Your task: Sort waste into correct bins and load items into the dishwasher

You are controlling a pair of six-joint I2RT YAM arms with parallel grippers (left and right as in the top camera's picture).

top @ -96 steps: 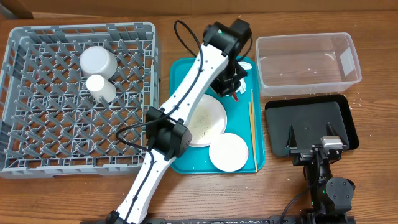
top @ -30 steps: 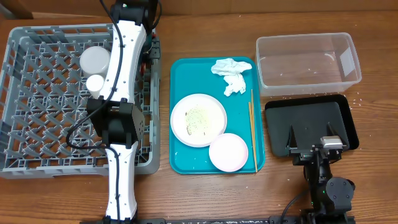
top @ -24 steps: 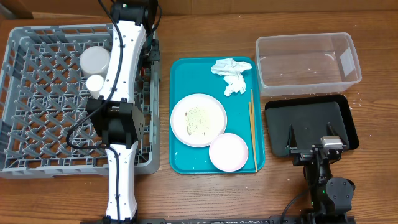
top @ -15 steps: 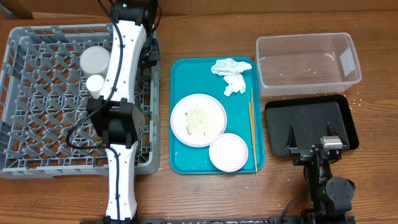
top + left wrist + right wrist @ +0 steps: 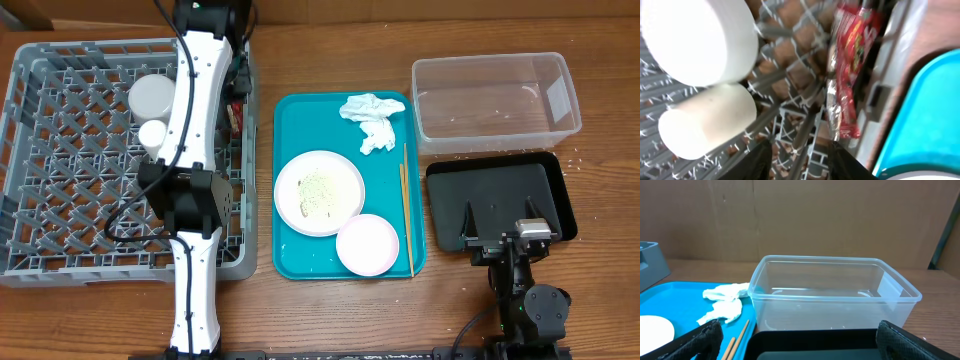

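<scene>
My left gripper (image 5: 802, 160) is open and empty over the grey dish rack (image 5: 60, 250), at its far right corner (image 5: 238, 88). The red-and-white sauce packet (image 5: 847, 65) lies among the pegs against the rack's right wall, apart from the fingers. A white bowl (image 5: 155, 97) and a cup (image 5: 158, 135) stand in the rack, and both show in the left wrist view: bowl (image 5: 695, 40), cup (image 5: 707, 120). The napkin (image 5: 370, 120), the large plate with rice scraps (image 5: 319, 192), the smaller plate (image 5: 367, 244) and the chopsticks (image 5: 405, 215) lie on the teal tray. My right gripper (image 5: 800, 340) is open and empty over the black tray (image 5: 500, 190).
The teal tray (image 5: 292, 255) lies between the rack and the bins. The clear tub (image 5: 495, 100) stands behind the black tray and shows in the right wrist view (image 5: 835, 295). A few white scraps lie on the wood at the right edge.
The left arm swung from the teal tray to the rack's far right corner with the packet. Over the last second it shifted only slightly. The right arm has not moved.
</scene>
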